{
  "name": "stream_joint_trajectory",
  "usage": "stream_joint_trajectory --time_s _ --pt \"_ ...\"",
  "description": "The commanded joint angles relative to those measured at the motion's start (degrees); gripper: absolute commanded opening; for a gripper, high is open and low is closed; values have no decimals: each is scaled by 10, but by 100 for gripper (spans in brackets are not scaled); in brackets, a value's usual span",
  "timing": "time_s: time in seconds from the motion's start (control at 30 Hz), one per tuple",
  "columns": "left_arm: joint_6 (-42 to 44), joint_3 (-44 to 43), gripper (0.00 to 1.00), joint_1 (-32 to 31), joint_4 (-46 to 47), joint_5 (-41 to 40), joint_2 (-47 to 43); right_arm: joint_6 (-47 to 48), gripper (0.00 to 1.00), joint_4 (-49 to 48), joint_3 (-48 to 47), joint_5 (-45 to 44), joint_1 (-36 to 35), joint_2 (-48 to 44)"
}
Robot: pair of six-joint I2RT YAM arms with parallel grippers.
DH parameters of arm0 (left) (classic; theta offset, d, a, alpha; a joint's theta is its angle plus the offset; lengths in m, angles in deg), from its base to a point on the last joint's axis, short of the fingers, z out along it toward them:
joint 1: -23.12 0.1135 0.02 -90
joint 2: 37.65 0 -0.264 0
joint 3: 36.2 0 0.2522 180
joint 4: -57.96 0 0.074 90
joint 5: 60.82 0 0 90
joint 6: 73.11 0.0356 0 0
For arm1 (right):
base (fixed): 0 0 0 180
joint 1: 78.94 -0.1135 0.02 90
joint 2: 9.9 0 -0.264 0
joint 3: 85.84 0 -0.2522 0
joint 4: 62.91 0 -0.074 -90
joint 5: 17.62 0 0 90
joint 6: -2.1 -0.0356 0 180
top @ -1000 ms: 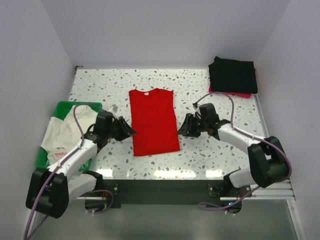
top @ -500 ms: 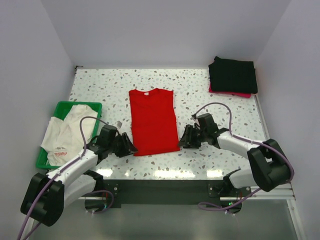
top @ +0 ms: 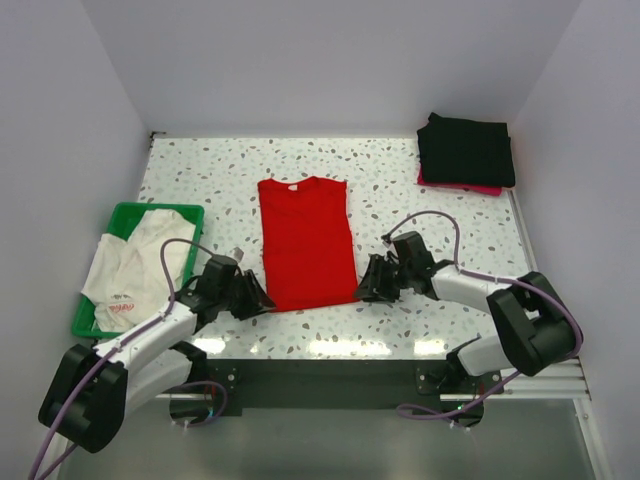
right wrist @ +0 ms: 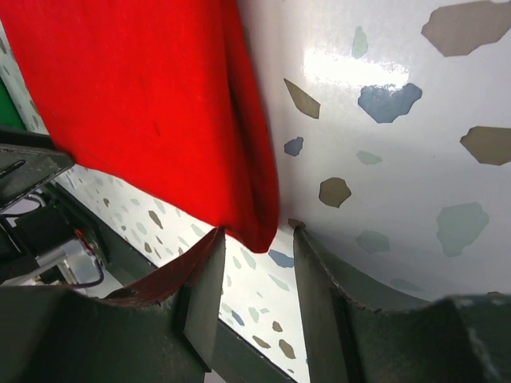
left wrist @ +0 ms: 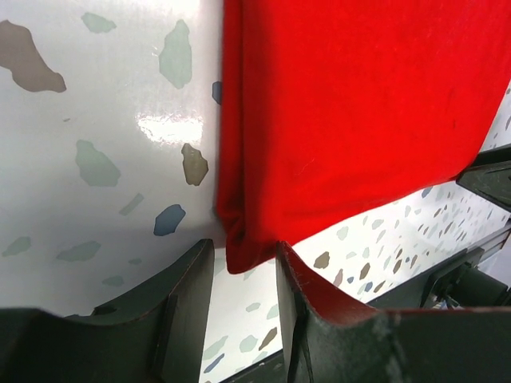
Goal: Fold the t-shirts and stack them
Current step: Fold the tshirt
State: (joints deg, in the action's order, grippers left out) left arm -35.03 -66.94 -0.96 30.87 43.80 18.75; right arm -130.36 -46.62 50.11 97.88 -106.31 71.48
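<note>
A plain red t-shirt [top: 306, 240] lies flat, folded lengthwise, in the middle of the table. My left gripper [top: 262, 297] is open at its near left corner; in the left wrist view the red corner [left wrist: 247, 243] sits between the open fingers [left wrist: 185, 303]. My right gripper [top: 362, 291] is open at the near right corner, which lies between its fingers in the right wrist view [right wrist: 259, 227]. A white t-shirt with red print [top: 130, 265] lies over a green basket [top: 126, 216] at the left. Folded black shirts [top: 466, 148] are stacked at the far right.
A pink cloth edge [top: 470, 188] shows under the black stack. The near table edge with the dark arm mounting rail [top: 320, 375] lies just below both grippers. White walls enclose the table on three sides.
Both grippers have moved toward me along the red shirt's sides, from its middle down to its near corners. The shirt has not moved.
</note>
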Motion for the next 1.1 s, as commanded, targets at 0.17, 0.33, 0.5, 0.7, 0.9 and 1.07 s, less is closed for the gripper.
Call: stream_joint_trajectory --time_s 0.17,0.33,0.5,0.7,0.9,1.07 --pt "-20 18 39 -11 14 -25 -2 -22 41 -54 20 6 -5 17" --pt "-24 22 34 -15 26 -24 7 -33 38 -83 23 8 -4 36" --pt "-34 28 22 -25 45 -21 18 -46 26 -107 29 10 -4 41" --pt "-70 46 0 -51 66 -25 11 -44 6 -102 42 10 -4 19" --pt "-107 55 0 -92 35 -49 -46 -31 0 -68 77 6 -4 -61" --pt "-119 57 0 -127 -6 -65 -115 -20 0 -12 117 -1 -4 -164"
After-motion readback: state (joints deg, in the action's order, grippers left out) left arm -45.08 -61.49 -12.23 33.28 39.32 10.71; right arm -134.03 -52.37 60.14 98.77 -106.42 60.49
